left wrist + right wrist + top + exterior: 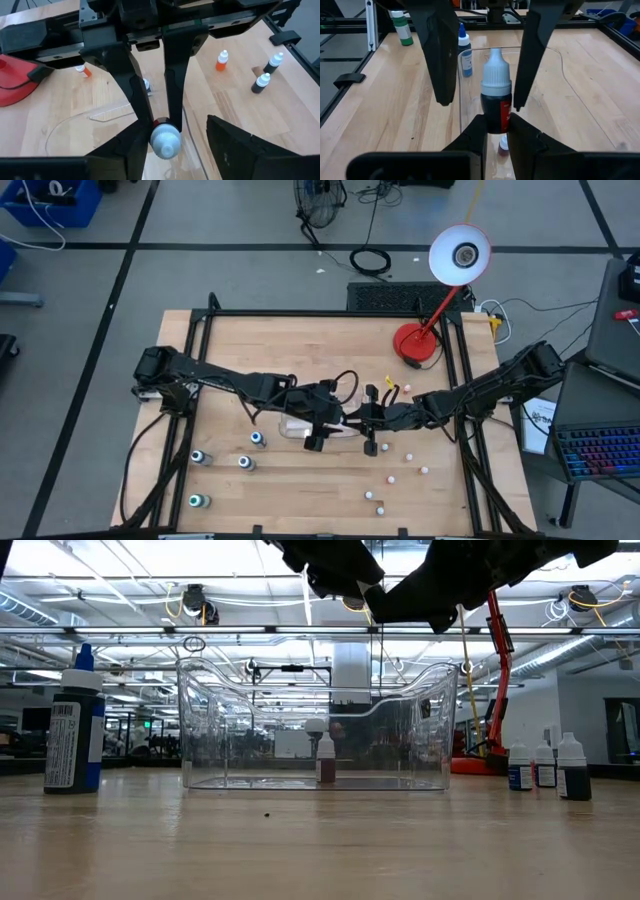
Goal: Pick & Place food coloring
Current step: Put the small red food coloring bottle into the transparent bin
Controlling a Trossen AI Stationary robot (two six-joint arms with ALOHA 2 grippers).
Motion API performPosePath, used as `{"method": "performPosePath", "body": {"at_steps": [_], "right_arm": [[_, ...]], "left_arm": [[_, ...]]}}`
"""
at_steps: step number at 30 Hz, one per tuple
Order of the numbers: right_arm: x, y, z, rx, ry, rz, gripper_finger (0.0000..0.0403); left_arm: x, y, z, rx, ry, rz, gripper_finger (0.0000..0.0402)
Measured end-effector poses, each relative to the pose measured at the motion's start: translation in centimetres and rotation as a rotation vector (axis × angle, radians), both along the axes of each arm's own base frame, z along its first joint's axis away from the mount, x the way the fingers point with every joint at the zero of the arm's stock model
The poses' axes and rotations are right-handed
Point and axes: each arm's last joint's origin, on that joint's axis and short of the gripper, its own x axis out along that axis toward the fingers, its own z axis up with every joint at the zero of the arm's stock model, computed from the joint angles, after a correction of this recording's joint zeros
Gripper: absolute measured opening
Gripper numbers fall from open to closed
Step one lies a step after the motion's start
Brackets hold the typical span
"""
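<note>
Food coloring bottle (496,92) hangs pinched in the right gripper (496,131) over the clear tray (315,725), apparently for handover, left gripper (172,145) half-open around it.

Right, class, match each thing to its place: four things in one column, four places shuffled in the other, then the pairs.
Things
1 red lamp
2 white-capped bottle
3 small reddish bottle
4 tall blue-tipped bottle

Places
a standing inside the clear tray
b clamped in the right gripper
c on the table, right-arm side
d on the table, left-arm side, outside the tray

Pairs: 1-c, 2-b, 3-a, 4-d
</note>
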Motion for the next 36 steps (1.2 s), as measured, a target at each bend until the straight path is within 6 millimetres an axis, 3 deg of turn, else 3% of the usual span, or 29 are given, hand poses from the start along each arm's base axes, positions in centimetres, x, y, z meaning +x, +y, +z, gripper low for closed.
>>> {"method": "performPosePath", "body": {"at_steps": [14, 25, 32, 36], "right_arm": [[0.0, 0.0, -0.1, 0.011, 0.005, -0.006, 0.0045], [0.0, 0.0, -0.1, 0.019, 0.008, -0.007, 0.0045], [0.0, 0.0, 0.4, 0.046, -0.019, -0.014, 0.0067], [-0.4, 0.0, 0.5, 0.045, -0.002, 0.002, 0.0085]], "left_arm": [[0.0, 0.1, 0.0, 0.014, -0.002, -0.008, 0.0145], [-0.1, 0.7, -0.2, 0.019, 0.030, 0.005, 0.0071], [-1.7, 1.0, 1.0, 0.020, 0.089, 0.012, 0.0071], [-3.8, 0.9, 1.8, 0.051, 0.179, 0.063, 0.0071]]}}
